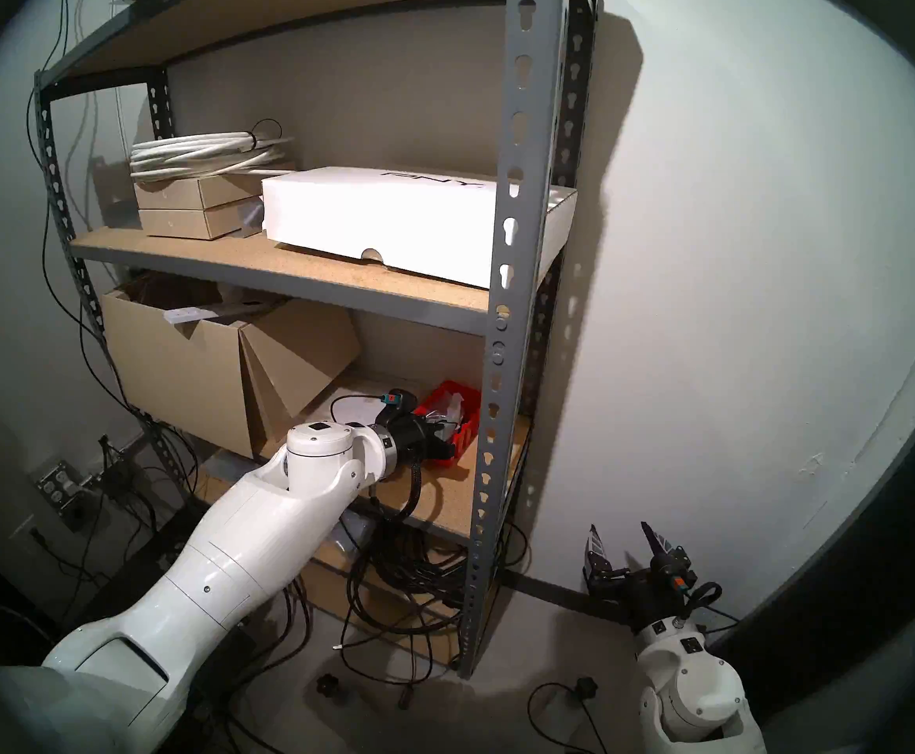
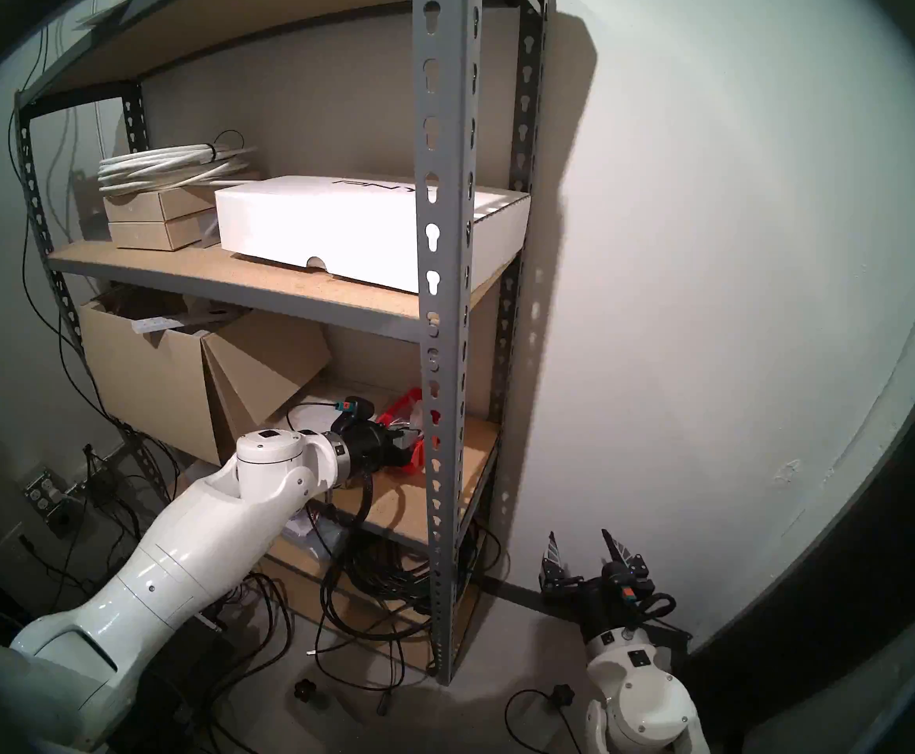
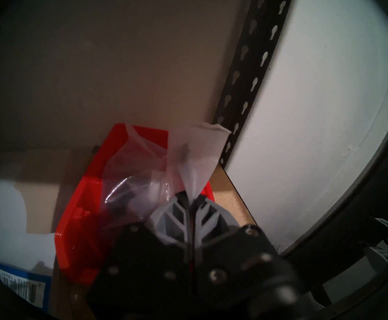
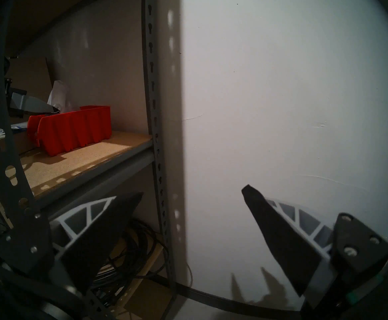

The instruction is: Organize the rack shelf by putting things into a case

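Left hand: we see our left hand [image 3: 192,197] clenched on the top of the small clear plastic bag of dark and silver parts [image 3: 142,181].
Bag: it hangs into the small red ribbed plastic bin [image 4: 77,130].
Bin: it stands on the tan particleboard rack shelf [image 4: 84,160], near the grey slotted upright [image 1: 499,355].
Right hand: our right hand [image 4: 193,220] is released, fingers spread, low beside the rack.
Neighbour: a large brown cardboard box [image 1: 172,366] shares the shelf.
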`<state>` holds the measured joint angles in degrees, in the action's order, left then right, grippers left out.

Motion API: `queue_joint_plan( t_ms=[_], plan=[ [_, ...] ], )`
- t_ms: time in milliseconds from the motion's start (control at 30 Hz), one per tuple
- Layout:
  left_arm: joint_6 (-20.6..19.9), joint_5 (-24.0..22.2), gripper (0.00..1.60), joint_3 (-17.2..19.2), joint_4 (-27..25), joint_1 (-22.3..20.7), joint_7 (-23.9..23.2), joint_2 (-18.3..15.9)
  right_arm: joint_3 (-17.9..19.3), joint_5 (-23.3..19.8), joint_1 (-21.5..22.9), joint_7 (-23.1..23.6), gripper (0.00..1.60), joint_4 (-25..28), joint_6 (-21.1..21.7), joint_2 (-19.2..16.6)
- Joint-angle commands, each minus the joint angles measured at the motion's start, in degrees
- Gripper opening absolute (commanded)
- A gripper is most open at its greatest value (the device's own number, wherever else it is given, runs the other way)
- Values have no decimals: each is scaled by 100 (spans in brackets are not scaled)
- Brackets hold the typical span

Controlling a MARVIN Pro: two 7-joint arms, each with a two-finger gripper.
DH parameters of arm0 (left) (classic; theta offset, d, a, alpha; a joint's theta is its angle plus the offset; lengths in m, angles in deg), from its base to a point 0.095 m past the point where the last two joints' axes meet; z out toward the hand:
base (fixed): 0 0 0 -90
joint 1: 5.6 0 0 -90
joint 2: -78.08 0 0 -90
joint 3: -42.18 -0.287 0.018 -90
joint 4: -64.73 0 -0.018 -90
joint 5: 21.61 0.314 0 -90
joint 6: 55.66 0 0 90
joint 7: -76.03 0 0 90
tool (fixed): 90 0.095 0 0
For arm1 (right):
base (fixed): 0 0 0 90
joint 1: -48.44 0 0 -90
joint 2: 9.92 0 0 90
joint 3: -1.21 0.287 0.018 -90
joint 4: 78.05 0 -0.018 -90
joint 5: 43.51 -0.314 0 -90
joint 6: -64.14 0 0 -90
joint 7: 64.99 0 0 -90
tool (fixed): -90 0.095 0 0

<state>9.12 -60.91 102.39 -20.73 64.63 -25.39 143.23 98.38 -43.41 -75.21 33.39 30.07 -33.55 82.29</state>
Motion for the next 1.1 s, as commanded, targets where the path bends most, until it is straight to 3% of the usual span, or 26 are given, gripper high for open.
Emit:
queue_joint_plan(
  t_ms=[0,67,100,267,633,1067],
  plan=[
    [87,43,73,68,-27,-171,39,56,0,-1,6,0,160,119,-14,-1],
    [113,39,82,102,-49,-153,57,60,0,-1,6,0,160,119,-14,-1],
    [104,36,105,147,-86,-150,79,48,0,-1,6,0,160,118,-15,-1],
    [86,54,116,205,-197,-144,63,-17,0,-1,7,0,160,117,-15,-1],
    [154,117,119,285,-364,-121,223,1,0,-1,7,0,160,117,-16,-1],
    [240,286,112,297,-550,-118,435,18,0,-1,6,0,160,118,-15,-1]
  ],
)
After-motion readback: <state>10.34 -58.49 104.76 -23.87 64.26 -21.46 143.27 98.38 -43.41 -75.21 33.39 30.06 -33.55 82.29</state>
